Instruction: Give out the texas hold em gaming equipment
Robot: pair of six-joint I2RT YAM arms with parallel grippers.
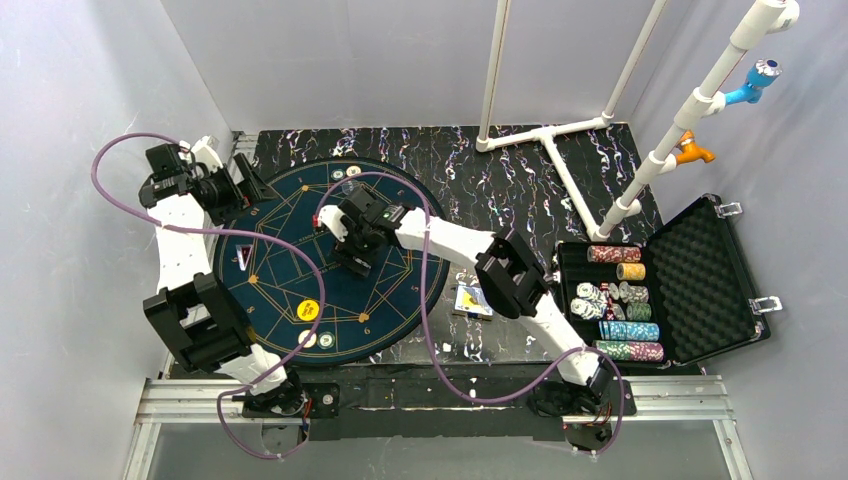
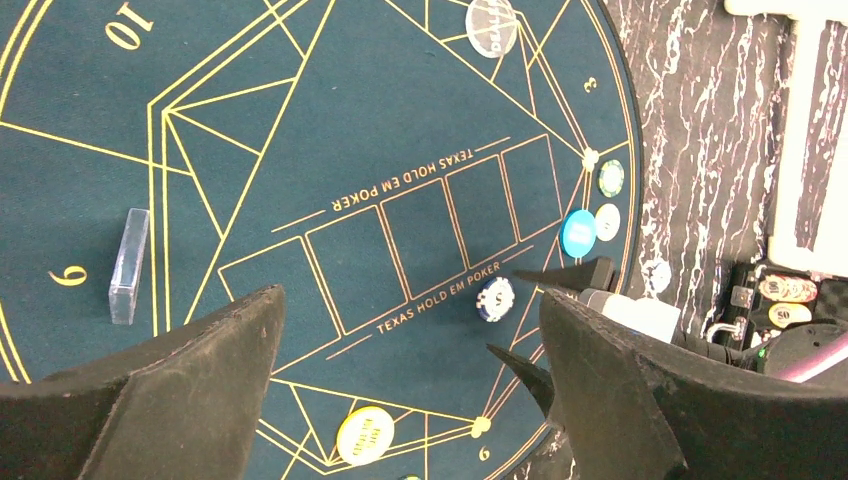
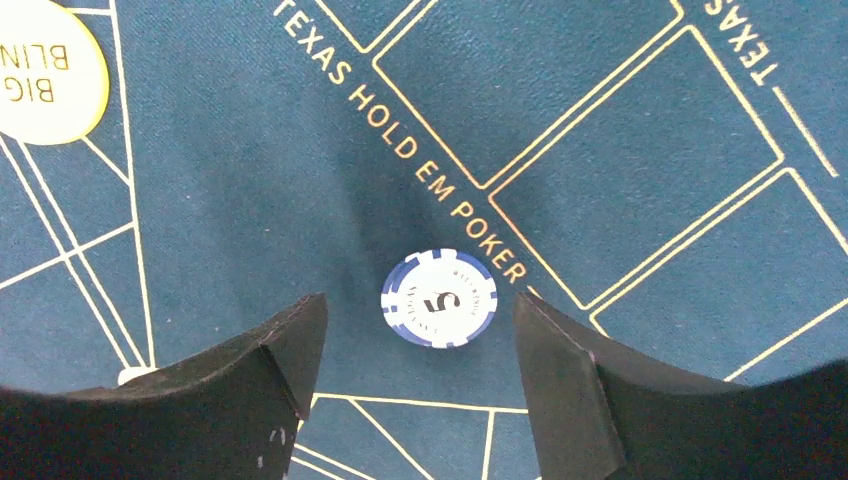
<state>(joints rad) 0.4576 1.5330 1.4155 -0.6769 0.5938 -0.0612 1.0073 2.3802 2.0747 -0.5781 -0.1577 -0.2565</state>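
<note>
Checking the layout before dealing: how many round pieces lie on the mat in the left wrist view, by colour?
yellow disc: 1
blue disc: 1
white dealer disc and small white disc: 2
green chip: 1
blue-and-white chip: 1
Total: 6

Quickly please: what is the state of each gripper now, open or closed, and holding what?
Left gripper: open, holding nothing.
Right gripper: open; small round blue-and-white poker chip lies flat between its jaws, not gripped.

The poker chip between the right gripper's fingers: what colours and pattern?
The chip is blue with white edge stripes and a white centre marked 5; right wrist view shows it best.
</note>
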